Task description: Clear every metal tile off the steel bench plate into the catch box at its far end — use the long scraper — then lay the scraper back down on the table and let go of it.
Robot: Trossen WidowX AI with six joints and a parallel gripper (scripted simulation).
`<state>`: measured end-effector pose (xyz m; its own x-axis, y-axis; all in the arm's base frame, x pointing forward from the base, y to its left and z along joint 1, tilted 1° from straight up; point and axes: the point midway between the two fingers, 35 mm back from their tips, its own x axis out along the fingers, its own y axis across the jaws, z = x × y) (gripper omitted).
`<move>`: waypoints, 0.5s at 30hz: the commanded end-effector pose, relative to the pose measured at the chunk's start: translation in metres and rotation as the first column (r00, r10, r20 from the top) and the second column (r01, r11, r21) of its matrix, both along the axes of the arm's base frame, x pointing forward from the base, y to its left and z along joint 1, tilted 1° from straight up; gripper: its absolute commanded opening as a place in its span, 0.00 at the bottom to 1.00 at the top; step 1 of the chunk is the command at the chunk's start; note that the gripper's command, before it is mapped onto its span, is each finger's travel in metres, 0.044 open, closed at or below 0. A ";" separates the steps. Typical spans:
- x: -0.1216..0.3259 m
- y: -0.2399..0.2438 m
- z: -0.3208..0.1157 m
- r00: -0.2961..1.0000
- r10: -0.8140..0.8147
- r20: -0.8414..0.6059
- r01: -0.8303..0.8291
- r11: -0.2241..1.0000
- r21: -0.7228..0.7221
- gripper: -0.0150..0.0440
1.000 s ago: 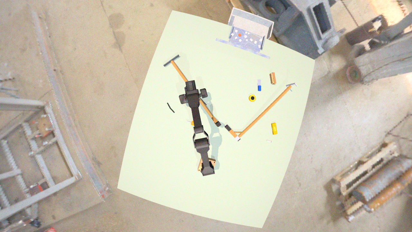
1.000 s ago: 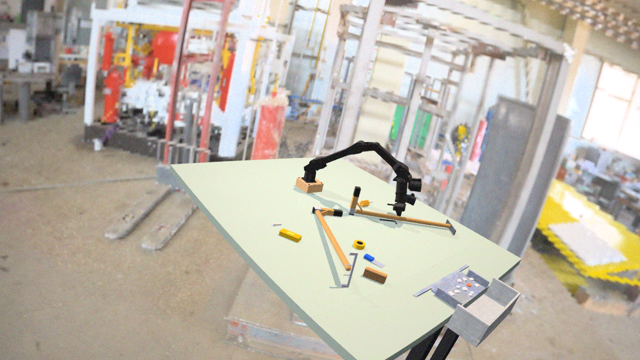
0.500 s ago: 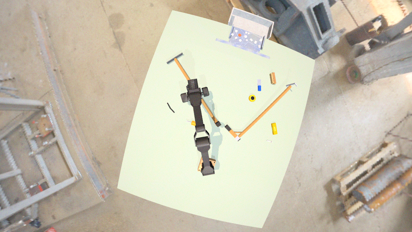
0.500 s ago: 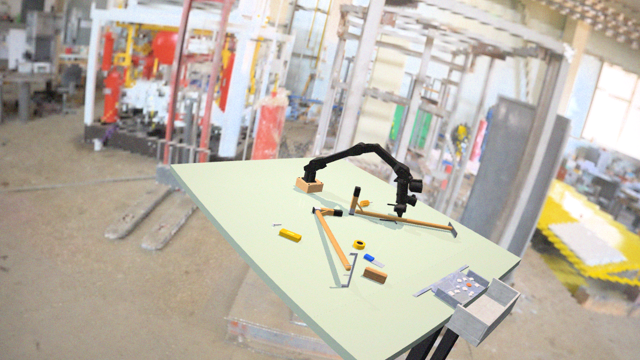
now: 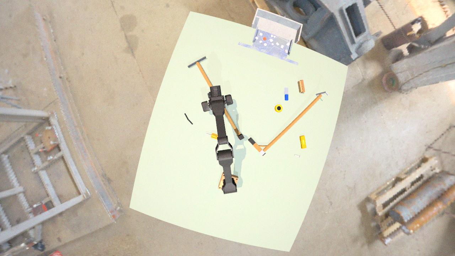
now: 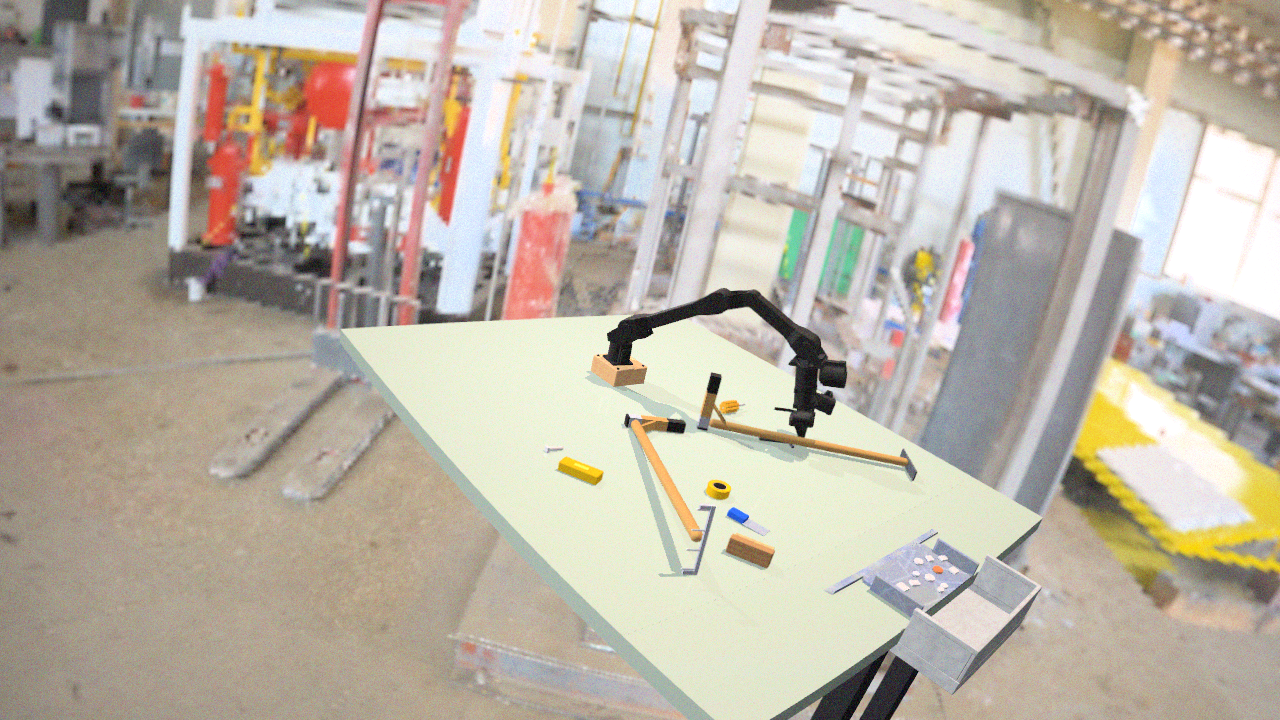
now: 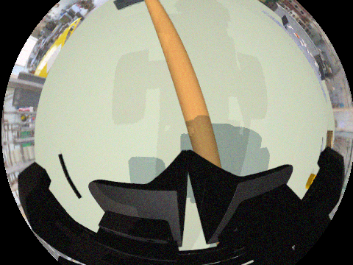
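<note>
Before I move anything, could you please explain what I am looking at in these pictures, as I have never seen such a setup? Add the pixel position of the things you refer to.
The machine is one black jointed arm (image 5: 220,125) (image 6: 738,298) on a pale green table (image 5: 178,175) (image 6: 501,385) (image 7: 92,73). The first picture looks down from above, the second from the side, and the third from the arm's wrist.

Its hand (image 5: 215,95) (image 6: 801,433) (image 7: 187,154) is shut and appears to hold nothing. It is at a long wooden-handled tool with a flat dark blade (image 5: 233,119) (image 6: 850,447) (image 7: 184,77); I cannot tell whether they touch.

Another long-handled tool (image 5: 292,122) (image 6: 664,474) and smaller items, including a yellow block (image 5: 303,141) (image 6: 580,470) (image 7: 310,181), are also on the table. At the far end, small tiles (image 5: 271,40) (image 6: 928,578) (image 7: 296,35) lie on a metal plate (image 5: 259,47) (image 6: 895,559) (image 7: 303,42) beside an open box (image 5: 273,27) (image 6: 935,653).
</note>
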<state>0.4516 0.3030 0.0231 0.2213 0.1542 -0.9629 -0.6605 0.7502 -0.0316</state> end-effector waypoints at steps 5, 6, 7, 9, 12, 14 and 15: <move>0.008 -0.006 -0.002 1.000 -0.001 -0.002 0.001 1.000 -0.001 0.25; 0.008 -0.006 -0.002 1.000 -0.001 -0.002 0.001 1.000 -0.001 0.25; 0.009 -0.007 -0.002 1.000 -0.001 -0.002 0.001 1.000 -0.001 0.25; 0.011 -0.008 -0.002 1.000 -0.001 -0.001 0.001 1.000 -0.001 0.25; 0.013 -0.010 -0.002 1.000 -0.001 0.000 0.001 1.000 -0.001 0.25; 0.015 -0.011 -0.002 1.000 -0.001 0.000 0.001 1.000 -0.001 0.25; 0.016 -0.011 -0.002 1.000 -0.001 0.000 0.001 1.000 -0.001 0.25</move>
<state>0.4641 0.2954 0.0238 0.2251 0.1557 -0.9618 -0.6608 0.7498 -0.0332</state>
